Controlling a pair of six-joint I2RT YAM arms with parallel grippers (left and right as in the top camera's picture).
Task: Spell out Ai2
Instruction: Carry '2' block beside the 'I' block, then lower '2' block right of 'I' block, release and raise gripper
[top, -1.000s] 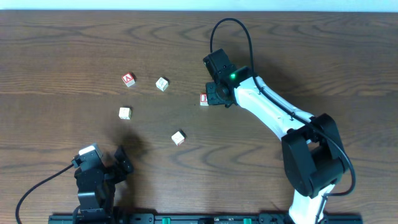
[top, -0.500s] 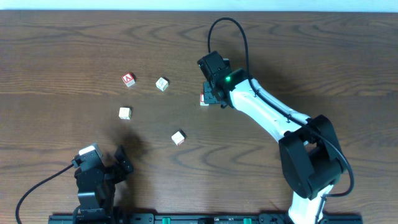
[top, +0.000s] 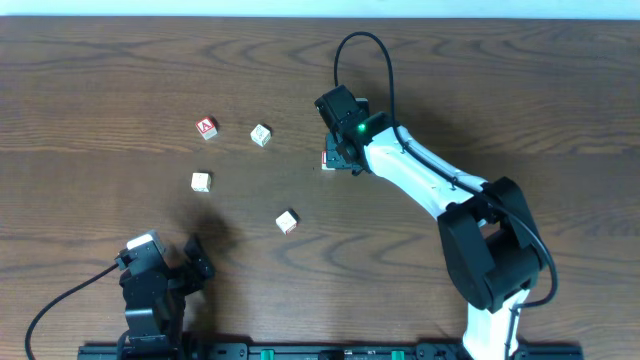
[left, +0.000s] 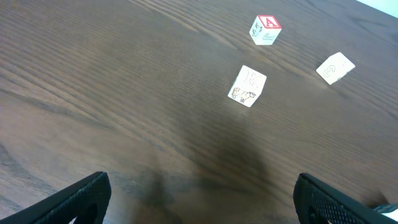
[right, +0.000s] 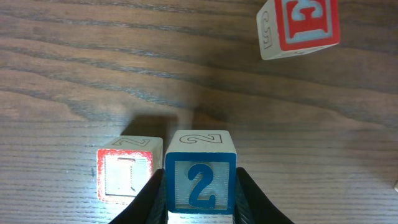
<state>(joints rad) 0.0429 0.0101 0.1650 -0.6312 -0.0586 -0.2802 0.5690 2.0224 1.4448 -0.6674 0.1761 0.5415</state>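
Pinching the 2 block in my right claw, toward the bench's far edge.
It is just beside the I block; my left claw is spread.

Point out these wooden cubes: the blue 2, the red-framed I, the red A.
blue 2 cube (right: 200, 183): right wrist view, blue-framed face.
red-framed I cube (right: 127, 177): right wrist view, red-framed face.
red A cube (left: 268, 23): left wrist view, top face.
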